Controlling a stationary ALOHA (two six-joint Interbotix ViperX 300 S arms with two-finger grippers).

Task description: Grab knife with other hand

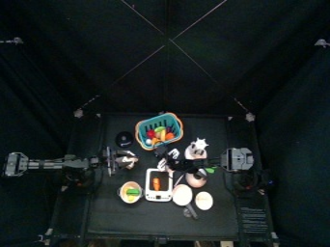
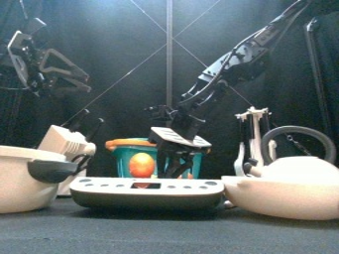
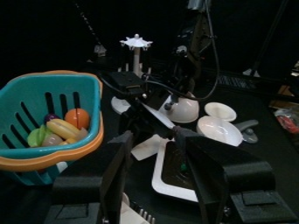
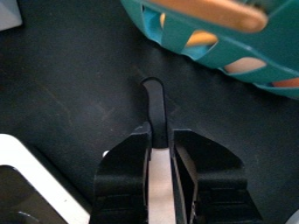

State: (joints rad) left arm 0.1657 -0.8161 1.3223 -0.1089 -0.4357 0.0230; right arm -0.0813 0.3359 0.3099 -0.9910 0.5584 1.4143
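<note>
The right gripper [image 4: 162, 171] pinches the knife [image 4: 156, 109] by its pale blade, held above the table beside the teal basket [image 4: 233, 39] — black handle projecting free. Stiff, thin, likely light and slippery, it looks best taken at that handle by the left gripper [image 3: 158, 166], whose 2 jaws stand spread wide.

The teal basket [image 3: 47, 122] looks like glossy plastic; the white bowl [image 2: 298, 189] looks smooth and glazed.
</note>
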